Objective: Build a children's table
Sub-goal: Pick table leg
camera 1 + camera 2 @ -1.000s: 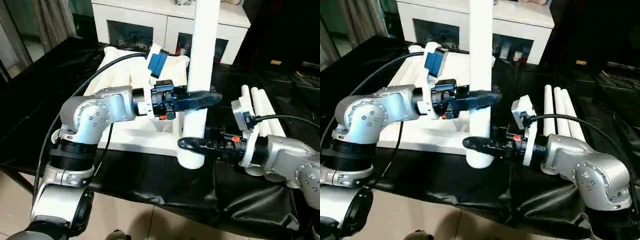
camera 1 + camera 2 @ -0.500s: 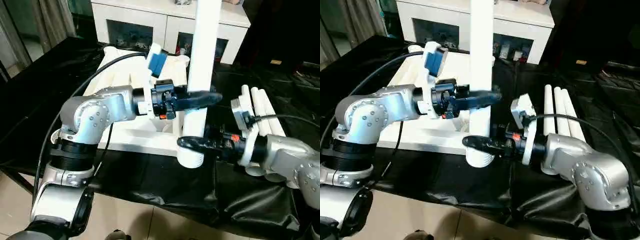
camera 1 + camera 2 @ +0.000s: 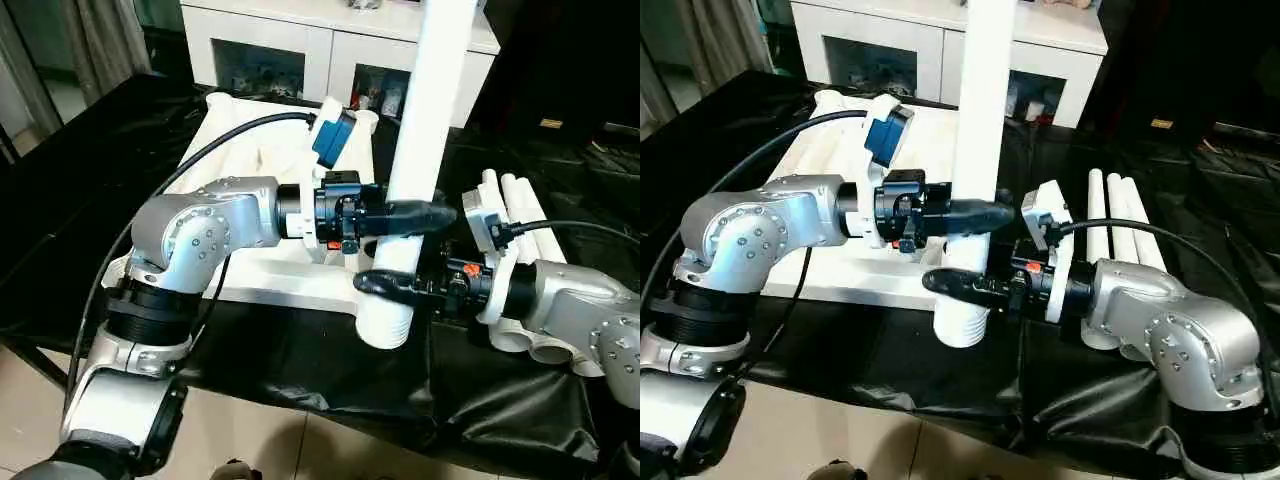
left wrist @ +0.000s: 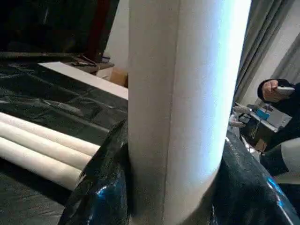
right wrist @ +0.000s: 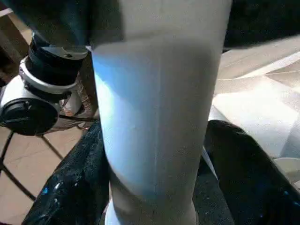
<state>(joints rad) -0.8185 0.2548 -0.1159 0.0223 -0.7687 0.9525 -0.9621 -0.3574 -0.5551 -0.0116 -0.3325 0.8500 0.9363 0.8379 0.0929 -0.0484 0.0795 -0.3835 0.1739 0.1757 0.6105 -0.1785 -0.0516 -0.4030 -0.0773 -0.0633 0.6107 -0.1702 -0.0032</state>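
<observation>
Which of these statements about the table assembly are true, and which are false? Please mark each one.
1. The fingers of the left gripper clamp a white tube leg that stands roughly upright. True.
2. The right gripper is at the leg above the left gripper. False: it is below it, near the leg's lower end.
3. Three more legs lie side by side near the right arm. True.
4. The white tabletop lies on the floor. False: it lies on the black-sheeted work table.
</observation>
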